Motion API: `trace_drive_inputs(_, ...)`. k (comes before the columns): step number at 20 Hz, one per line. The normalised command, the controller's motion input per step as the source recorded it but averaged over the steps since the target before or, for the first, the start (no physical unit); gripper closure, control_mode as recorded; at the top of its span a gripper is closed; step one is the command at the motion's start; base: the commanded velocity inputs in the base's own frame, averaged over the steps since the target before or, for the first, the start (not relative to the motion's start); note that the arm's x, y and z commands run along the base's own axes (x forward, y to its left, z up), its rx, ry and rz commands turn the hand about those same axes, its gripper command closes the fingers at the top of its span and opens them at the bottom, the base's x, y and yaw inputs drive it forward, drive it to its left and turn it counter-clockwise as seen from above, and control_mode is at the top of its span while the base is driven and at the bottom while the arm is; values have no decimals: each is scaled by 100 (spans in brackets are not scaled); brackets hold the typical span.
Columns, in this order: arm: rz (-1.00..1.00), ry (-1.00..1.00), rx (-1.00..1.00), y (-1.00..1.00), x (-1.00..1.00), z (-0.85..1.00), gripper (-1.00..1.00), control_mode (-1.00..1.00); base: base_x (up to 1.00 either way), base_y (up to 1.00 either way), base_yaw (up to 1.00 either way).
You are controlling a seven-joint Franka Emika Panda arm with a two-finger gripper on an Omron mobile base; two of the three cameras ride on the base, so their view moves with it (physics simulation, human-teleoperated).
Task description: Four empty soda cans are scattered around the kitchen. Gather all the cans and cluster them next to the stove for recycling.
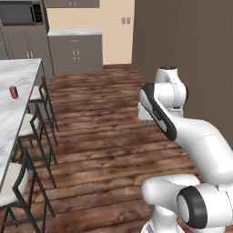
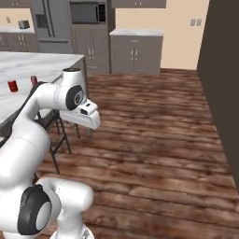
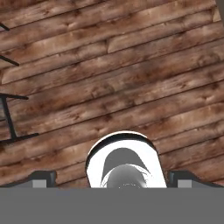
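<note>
The fingers (image 3: 112,177) stand wide apart with nothing between them, pointing down at the wood floor (image 3: 131,87). Farther off at ten o'clock, two red cans (image 2: 12,86) stand on the marble surface (image 2: 42,63) above the stools (image 1: 34,123).

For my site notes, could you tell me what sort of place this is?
Likely a home kitchen: a white marble island counter with stools, a stainless refrigerator and grey cabinets.
</note>
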Motion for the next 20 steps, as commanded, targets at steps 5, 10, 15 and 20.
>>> trace_drive_inputs(5,0,0,0,0,0,0,-100,100,73,-6,29)
trace_drive_inputs(10,0,0,0,0,0,0,-100,100,30,0,40)
trace_drive_inputs(15,0,0,0,0,0,0,-100,100,41,-11,31)
trace_drive_inputs(20,0,0,0,0,0,0,-100,100,19,0,40)
